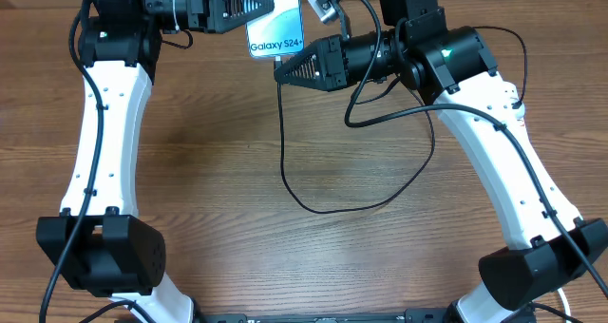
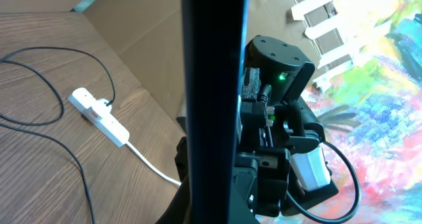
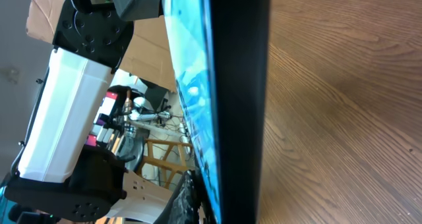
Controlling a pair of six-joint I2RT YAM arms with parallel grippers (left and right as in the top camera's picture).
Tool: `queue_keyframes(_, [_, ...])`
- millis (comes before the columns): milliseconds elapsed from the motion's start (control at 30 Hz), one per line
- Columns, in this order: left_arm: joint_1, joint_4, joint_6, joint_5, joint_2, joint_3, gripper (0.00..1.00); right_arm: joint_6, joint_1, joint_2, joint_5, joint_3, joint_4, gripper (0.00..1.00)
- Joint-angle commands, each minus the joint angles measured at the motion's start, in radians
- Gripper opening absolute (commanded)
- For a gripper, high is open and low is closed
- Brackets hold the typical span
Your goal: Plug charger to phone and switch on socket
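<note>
The phone (image 1: 275, 24), screen lit blue-teal, is held up over the table's far edge. My left gripper (image 1: 256, 8) reaches in from the left and is shut on it; in the left wrist view the phone (image 2: 214, 85) is a dark upright bar. My right gripper (image 1: 281, 74) is shut at the phone's lower end, and the charger (image 1: 283, 142) hangs from its tip in a long loop over the table. The plug tip is hidden. The phone (image 3: 237, 85) fills the right wrist view edge-on. The socket (image 2: 99, 115) lies on the table with the charger (image 2: 66, 50) plugged into it.
The socket's thick white cord (image 2: 148, 161) trails off along the wooden table. The right arm (image 2: 277, 72) stands close behind the phone. Both arm bases (image 1: 100, 252) sit at the near edge, and a cardboard wall backs the table.
</note>
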Motion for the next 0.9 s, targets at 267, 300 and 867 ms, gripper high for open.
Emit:
queue_keyframes(267, [-0.018, 0.011, 0.001, 0.028, -0.008, 0.008, 0.04, 0.016, -0.013, 0.006, -0.017, 0.019, 0.025, 0.04])
queue_keyframes(300, [-0.018, 0.011, 0.002, 0.028, -0.008, 0.008, 0.04, 0.016, -0.017, 0.006, -0.017, 0.019, 0.026, 0.04])
queue_keyframes(867, [-0.021, 0.006, -0.015, 0.028, -0.008, 0.008, 0.04, 0.011, -0.051, 0.006, 0.003, 0.019, 0.047, 0.04])
